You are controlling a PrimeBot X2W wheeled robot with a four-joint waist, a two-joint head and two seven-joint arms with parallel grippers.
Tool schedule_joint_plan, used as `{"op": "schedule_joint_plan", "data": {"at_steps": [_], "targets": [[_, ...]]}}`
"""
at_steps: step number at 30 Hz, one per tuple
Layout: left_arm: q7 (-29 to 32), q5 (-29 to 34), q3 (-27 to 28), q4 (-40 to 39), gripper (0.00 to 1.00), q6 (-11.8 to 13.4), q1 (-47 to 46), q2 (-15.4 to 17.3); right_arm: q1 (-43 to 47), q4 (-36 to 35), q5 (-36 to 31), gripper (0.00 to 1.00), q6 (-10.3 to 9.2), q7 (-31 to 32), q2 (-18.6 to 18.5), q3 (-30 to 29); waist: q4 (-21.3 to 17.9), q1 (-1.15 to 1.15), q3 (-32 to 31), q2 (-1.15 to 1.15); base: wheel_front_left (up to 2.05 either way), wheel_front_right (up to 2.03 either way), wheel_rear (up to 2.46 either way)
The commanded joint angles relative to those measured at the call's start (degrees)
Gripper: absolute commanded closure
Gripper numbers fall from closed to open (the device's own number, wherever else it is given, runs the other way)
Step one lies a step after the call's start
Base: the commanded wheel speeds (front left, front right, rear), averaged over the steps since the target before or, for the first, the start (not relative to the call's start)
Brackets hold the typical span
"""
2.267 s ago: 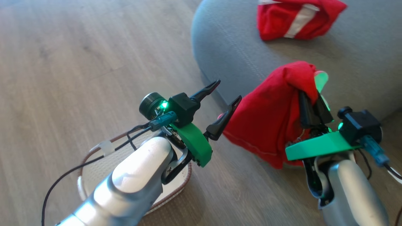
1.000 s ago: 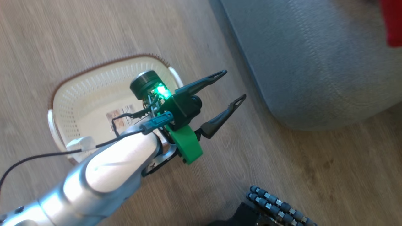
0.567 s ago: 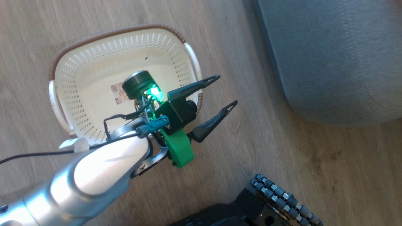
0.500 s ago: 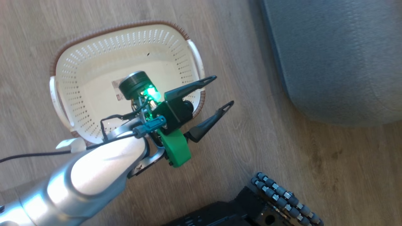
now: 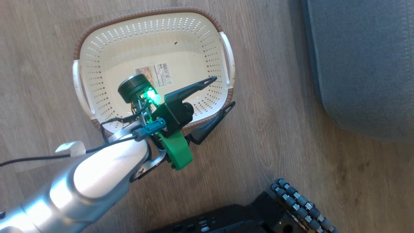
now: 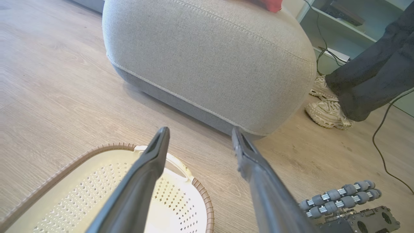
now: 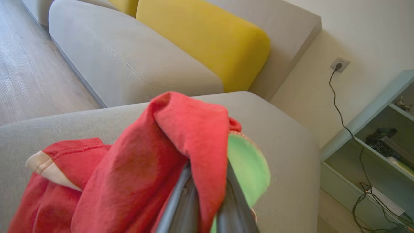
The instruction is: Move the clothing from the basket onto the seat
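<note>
The cream basket (image 5: 97, 58) stands on the wood floor with a label sticker on its bare floor and no fabric inside. My left gripper (image 5: 223, 91) hangs open and holds nothing over the basket's near right rim, which the left wrist view shows as basket (image 6: 97, 181) under left gripper (image 6: 199, 136). My right gripper (image 7: 207, 184) is shut on a red piece of clothing (image 7: 155, 155) draped over its fingers above the seat (image 7: 284, 136). Another red piece with white trim (image 7: 48, 161) lies on the seat beside it. The seat's corner (image 5: 362, 64) sits right of the basket.
A person's dark trouser leg and pale shoe (image 6: 326, 110) stand beyond the seat (image 6: 210, 58). My wheeled base with rollers (image 5: 300, 207) is at the lower edge. A yellow cushion (image 7: 207, 38), a wall socket with cable and a pale green shelf lie behind the seat.
The head camera has swung down and left, so the basket now shows whole. The right gripper with its red garment has left the head view. My left gripper stays open.
</note>
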Motion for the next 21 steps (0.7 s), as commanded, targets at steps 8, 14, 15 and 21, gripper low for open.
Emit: {"op": "schedule_joint_plan", "data": {"at_steps": [8, 14, 15, 21], "targets": [[-2.04, -1.45, 0.81, 1.14, 0.00, -0.30, -0.86, -2.30, 7.41, 7.28, 6.22, 0.00, 0.40, -6.47, -3.99, 6.77, 1.34, -0.01, -3.18, 0.00, 0.00, 0.00, 0.00], [-2.90, -2.18, 0.94, 3.06, 0.00, -0.32, -0.32, -3.50, 12.59, 10.96, 10.15, 0.00, 0.40, -12.73, -5.26, 11.05, 1.81, -0.01, -6.18, 0.00, 0.00, 0.00, 0.00], [-2.99, -2.27, 1.18, 3.34, 0.00, -0.33, -0.16, -3.66, 13.51, 10.90, 10.94, 0.00, 0.40, -13.42, -5.44, 11.81, 1.89, -0.01, -6.62, 0.00, 0.00, 0.00, 0.00], [-3.27, -2.55, 2.92, 4.58, 0.00, -0.34, 1.54, -5.06, 21.93, 5.60, 13.90, 0.00, 0.40, -15.22, -3.75, 17.03, 2.79, -0.01, -10.02, 0.00, 0.00, 0.00, 0.00]]}}
